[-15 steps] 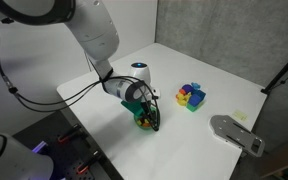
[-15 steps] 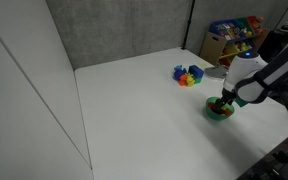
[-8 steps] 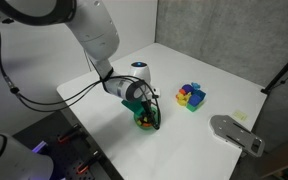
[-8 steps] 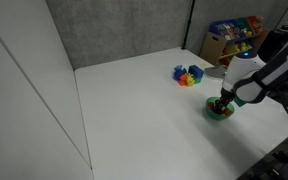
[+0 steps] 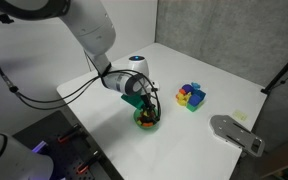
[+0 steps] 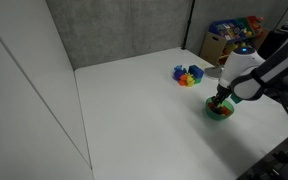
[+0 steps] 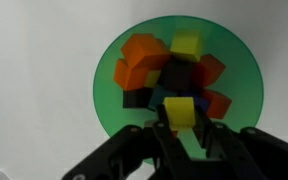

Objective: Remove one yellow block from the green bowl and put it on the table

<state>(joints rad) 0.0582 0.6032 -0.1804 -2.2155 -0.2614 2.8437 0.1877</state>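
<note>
In the wrist view, the tool (image 7: 182, 128) is entering from the bottom centre of the frame, its fingers pinching narrowly on the yellow block (image 7: 181, 112), which is sitting just above the green bowl (image 7: 109, 92) filling mid-frame. Orange, red and another yellow piece are lying inside the bowl. In an exterior view, the bowl (image 5: 147, 120) is resting near the lower centre of the white table (image 5: 219, 75), with a heap of coloured blocks (image 5: 191, 96) lying to its right.

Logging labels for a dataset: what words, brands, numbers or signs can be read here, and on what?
None readable. The green bowl, the yellow block in the gripper and the table bear no print; the shelf items in an exterior view are too blurred to read.
</note>
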